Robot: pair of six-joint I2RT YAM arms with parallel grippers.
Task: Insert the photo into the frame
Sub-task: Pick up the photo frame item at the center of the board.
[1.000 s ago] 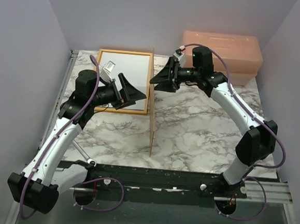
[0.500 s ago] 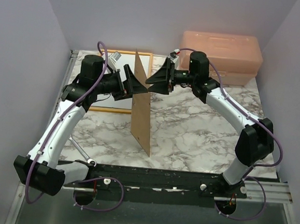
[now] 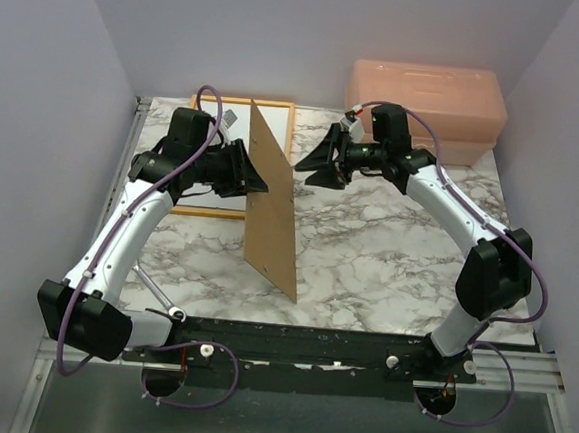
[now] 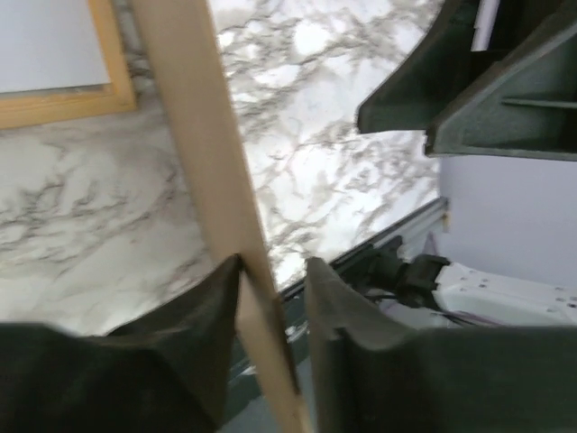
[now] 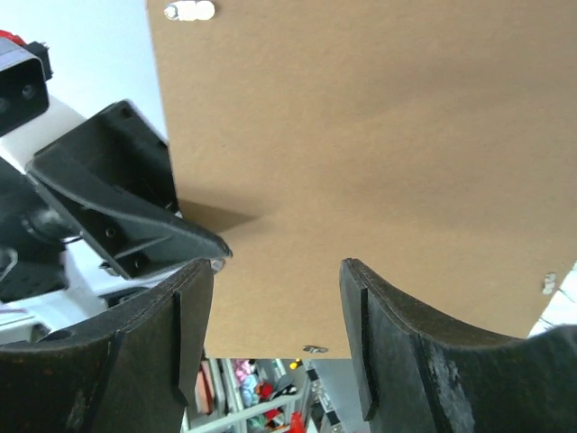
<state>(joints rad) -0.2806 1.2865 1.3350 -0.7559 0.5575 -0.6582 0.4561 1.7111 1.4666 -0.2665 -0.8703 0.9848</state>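
Pinching an edge of the brown backing board [image 3: 271,200] with the left tool [image 4: 272,271], one finger on each face. Holding it up between the two arms, leaning, its lower edge apparently resting on the desk [image 3: 387,254]. Hovering the right tool [image 5: 275,271] just off the board's other face, fingers spread and gripping nothing. Leaving the frame [image 3: 210,211] lying flat at the far left of the desk, behind the left arm and partly hidden by the board, with a pale panel [image 3: 277,125] showing inside its orange rails. Not finding the photo's picture side in any view; possibly looking at its white back in that pale panel, but not telling for certain. Leaving the pink box [image 3: 424,102] at the far right, well apart.

Judging the step in hand as keeping the board clear of the frame's opening. Expecting the photo to be handling as a light, thin, bendy sheet: likely sagging if lifted by one corner, sliding on the smooth desk, lying too flat for a finger to get beneath, and creasing under a hard pinch. Favouring, then, a gentle hold on the margin of a long edge, after nudging that edge onto something raised. Expecting the frame to be stiff and light, prone to skidding when pushed, so steadying a rail with the other tool.
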